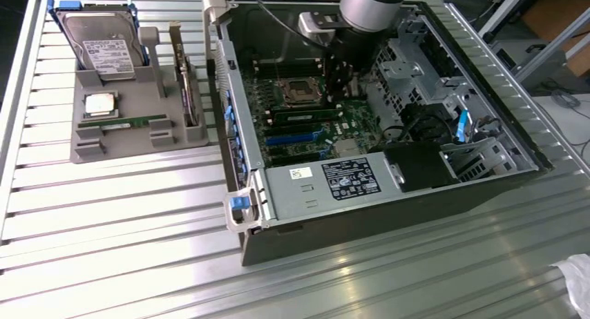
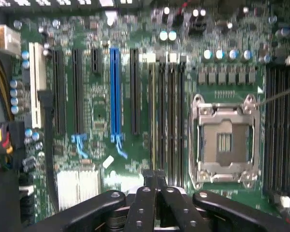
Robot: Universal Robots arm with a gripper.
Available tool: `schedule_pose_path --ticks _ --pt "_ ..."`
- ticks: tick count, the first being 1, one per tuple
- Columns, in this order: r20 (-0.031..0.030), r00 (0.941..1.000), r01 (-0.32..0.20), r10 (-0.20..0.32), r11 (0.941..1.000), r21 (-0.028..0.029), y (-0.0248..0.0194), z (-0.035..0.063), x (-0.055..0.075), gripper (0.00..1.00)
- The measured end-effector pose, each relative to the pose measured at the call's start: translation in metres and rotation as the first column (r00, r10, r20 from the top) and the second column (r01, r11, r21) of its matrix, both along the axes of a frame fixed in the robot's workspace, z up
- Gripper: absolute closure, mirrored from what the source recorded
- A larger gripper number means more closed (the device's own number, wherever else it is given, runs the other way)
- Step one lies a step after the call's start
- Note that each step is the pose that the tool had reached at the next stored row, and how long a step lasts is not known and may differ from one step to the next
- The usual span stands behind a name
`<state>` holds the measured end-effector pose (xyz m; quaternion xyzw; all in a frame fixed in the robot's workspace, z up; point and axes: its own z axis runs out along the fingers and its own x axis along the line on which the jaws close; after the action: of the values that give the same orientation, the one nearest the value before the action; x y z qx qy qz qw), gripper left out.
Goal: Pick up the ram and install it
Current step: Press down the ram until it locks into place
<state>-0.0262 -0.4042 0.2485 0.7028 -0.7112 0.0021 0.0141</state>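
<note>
The ram (image 1: 118, 125), a thin green stick, is lying flat in a slot along the front of a grey holder tray (image 1: 92, 153) on the ribbed metal bench (image 1: 120, 215), at the exterior view's left. Nothing is touching it. On the same tray, a square silver processor chip (image 1: 99, 103) is sitting just behind the ram, a hard drive (image 1: 106, 53) with a white label is standing at the far end, and another board (image 1: 187, 91) is standing on edge along the tray's side nearest the computer.

Well apart from the ram, an open computer case (image 1: 369, 188) is lying on its side, its green motherboard (image 1: 313, 119) facing up. The robot arm (image 1: 369, 8) is reaching down into the case from above. In the wrist view, the gripper (image 2: 153, 176) is hanging over the motherboard with its fingers (image 2: 147, 180) pressed together, holding nothing. Past the fingertips, a row of narrow black memory slots (image 2: 166, 111) is running alongside the empty silver processor socket (image 2: 224, 140), and a blue expansion slot (image 2: 115, 92) is lying on the slots' other side.
</note>
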Motion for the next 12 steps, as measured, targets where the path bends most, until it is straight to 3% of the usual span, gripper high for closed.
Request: schedule_pose_path --ticks 4,6,7,12 --pt "0.0001 1.0000 0.000 0.000 1.0000 0.0001 0.0000 -0.0006 -0.030 0.89" --pt "0.0001 1.0000 0.000 0.000 1.0000 0.0001 0.0000 -0.0010 -0.059 0.89" --pt "0.0000 1.0000 0.000 0.000 1.0000 0.0001 0.0000 -0.0012 -0.068 0.89" --pt "0.0001 1.0000 0.000 0.000 1.0000 0.0001 0.0001 -0.0073 -0.075 0.89"
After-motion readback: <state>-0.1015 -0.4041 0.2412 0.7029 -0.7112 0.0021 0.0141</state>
